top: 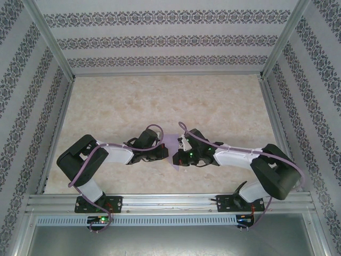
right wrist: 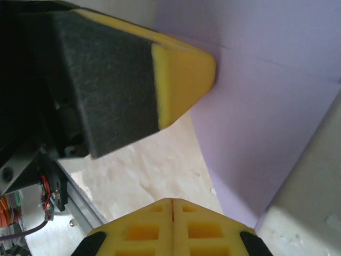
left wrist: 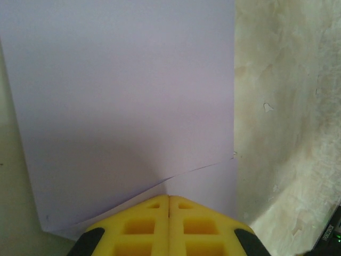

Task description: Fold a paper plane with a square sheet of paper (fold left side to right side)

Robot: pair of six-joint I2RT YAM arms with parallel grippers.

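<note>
In the top view the square sheet of paper (top: 171, 145) lies flat on the table (top: 160, 101), a little toward 6 o'clock from its centre, with both arms reaching in to it. The left gripper (top: 161, 153) sits at the sheet's 9 o'clock edge and the right gripper (top: 179, 156) at its 3 o'clock edge.

In the left wrist view the left gripper (left wrist: 169, 198) has its yellow fingers pressed fully together with nothing between them. Its tip rests at the near edge of the lavender sheet (left wrist: 122, 90), which spreads away toward 12 and 10 o'clock. One paper edge runs across just past the tip, from 7 o'clock up toward 3 o'clock, over another layer of the paper.

In the right wrist view the right gripper (right wrist: 172, 201) is also closed tight and holds nothing. It hovers over bare table (right wrist: 144, 170), with the paper's (right wrist: 266, 106) corner just beside it at 2 o'clock. At 11 o'clock, the left gripper's tip (right wrist: 184, 80) touches the sheet.
</note>
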